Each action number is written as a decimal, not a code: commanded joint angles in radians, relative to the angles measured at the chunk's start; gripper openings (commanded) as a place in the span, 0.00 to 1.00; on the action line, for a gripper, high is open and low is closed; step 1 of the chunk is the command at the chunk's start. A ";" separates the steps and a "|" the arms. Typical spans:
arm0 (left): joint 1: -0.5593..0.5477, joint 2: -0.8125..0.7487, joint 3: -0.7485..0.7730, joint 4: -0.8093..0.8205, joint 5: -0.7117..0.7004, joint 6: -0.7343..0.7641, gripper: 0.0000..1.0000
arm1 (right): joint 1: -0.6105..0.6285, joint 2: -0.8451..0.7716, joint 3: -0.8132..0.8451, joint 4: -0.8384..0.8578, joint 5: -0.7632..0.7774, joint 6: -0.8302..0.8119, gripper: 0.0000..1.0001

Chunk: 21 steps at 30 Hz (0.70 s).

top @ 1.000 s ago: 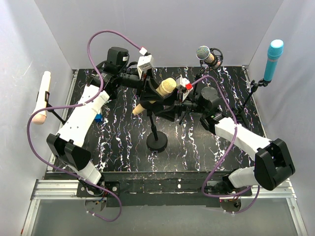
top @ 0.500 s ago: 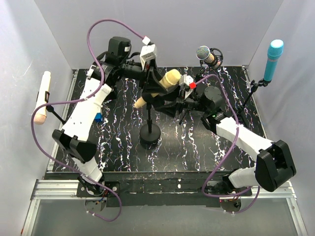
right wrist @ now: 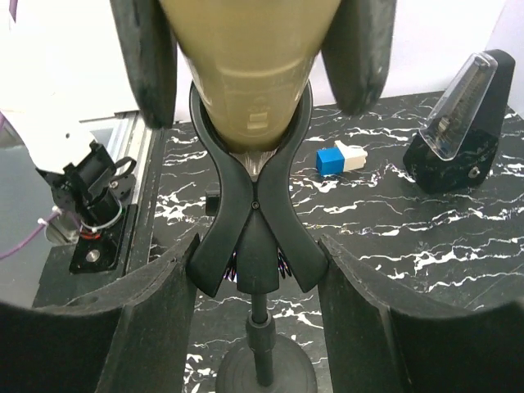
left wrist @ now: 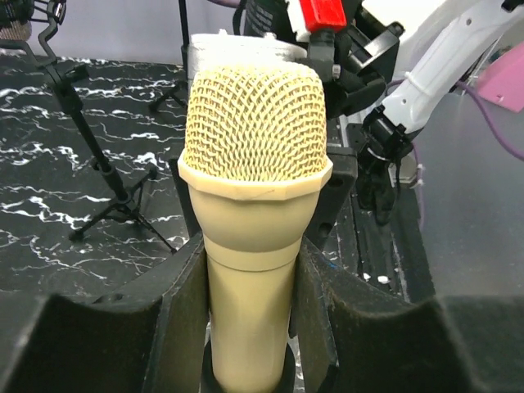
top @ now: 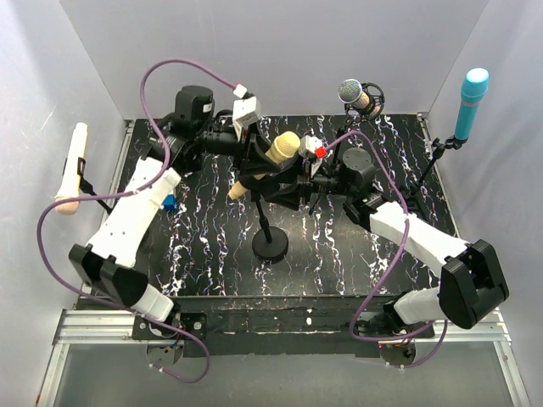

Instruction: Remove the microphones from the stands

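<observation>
Left gripper [left wrist: 250,282] pinches smooth cream mic [left wrist: 254,131] below its mesh dome; tapered tail sits in stand's [top: 271,248] glossy black forked clip [right wrist: 254,205], squeezed by right gripper [right wrist: 258,274]. Open marbled table [top: 208,246] left of round base.

Left hand [top: 257,161], right hand [top: 284,181] face-to-face, both clamped

both the left arm [top: 136,208] and the right arm [top: 416,237] are built of long white shells joined by blocky black joint housings [top: 471,284], and purple cables [top: 39,236] are looped along each. broad black padded fingers [left wrist: 176,319] are carried at the tips — a white camera block [top: 246,108] is mounted on the left wrist, a small red tab [top: 321,151] on the right.
</observation>
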 commanded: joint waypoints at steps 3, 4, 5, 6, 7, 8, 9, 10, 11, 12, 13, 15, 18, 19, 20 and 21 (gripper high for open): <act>0.007 -0.200 -0.221 0.265 -0.040 -0.040 0.00 | -0.005 -0.011 0.003 -0.098 -0.037 -0.063 0.40; 0.007 -0.197 -0.224 0.265 -0.034 -0.043 0.00 | -0.005 -0.020 0.005 -0.110 -0.042 -0.072 0.50; 0.007 -0.199 -0.222 0.267 -0.032 -0.046 0.00 | -0.004 -0.026 0.002 -0.119 -0.043 -0.083 0.64; 0.007 -0.197 -0.224 0.273 -0.028 -0.048 0.00 | -0.004 -0.029 0.000 -0.122 -0.046 -0.085 0.76; 0.007 -0.197 -0.222 0.280 -0.022 -0.052 0.00 | -0.005 -0.028 0.002 -0.127 -0.052 -0.082 0.79; 0.007 -0.197 -0.221 0.286 -0.017 -0.056 0.00 | -0.005 -0.023 0.003 -0.128 -0.060 -0.074 0.80; 0.007 -0.194 -0.216 0.290 -0.012 -0.054 0.00 | -0.005 -0.018 0.009 -0.125 -0.066 -0.062 0.81; 0.007 -0.194 -0.213 0.291 -0.009 -0.056 0.00 | -0.004 -0.009 0.018 -0.119 -0.075 -0.053 0.82; 0.006 -0.191 -0.212 0.291 -0.012 -0.059 0.00 | -0.004 0.001 0.026 -0.112 -0.086 -0.042 0.83; 0.007 -0.190 -0.210 0.291 -0.018 -0.062 0.00 | -0.004 0.012 0.034 -0.096 -0.091 -0.031 0.83; 0.007 -0.188 -0.213 0.293 -0.022 -0.065 0.00 | -0.005 0.024 0.043 -0.078 -0.094 -0.014 0.84; 0.010 -0.185 -0.213 0.294 -0.025 -0.068 0.00 | -0.005 0.046 0.060 -0.040 -0.095 0.003 0.84; 0.009 -0.182 -0.216 0.297 -0.026 -0.077 0.00 | -0.004 0.069 0.097 -0.016 -0.088 0.015 0.86; 0.012 -0.181 -0.216 0.299 -0.026 -0.082 0.00 | -0.004 0.077 0.110 -0.015 -0.088 0.017 0.86; 0.012 -0.179 -0.218 0.297 -0.025 -0.085 0.00 | -0.005 0.081 0.123 -0.009 -0.092 0.023 0.86; 0.013 -0.179 -0.219 0.299 -0.023 -0.086 0.00 | -0.004 0.087 0.135 -0.006 -0.097 0.029 0.87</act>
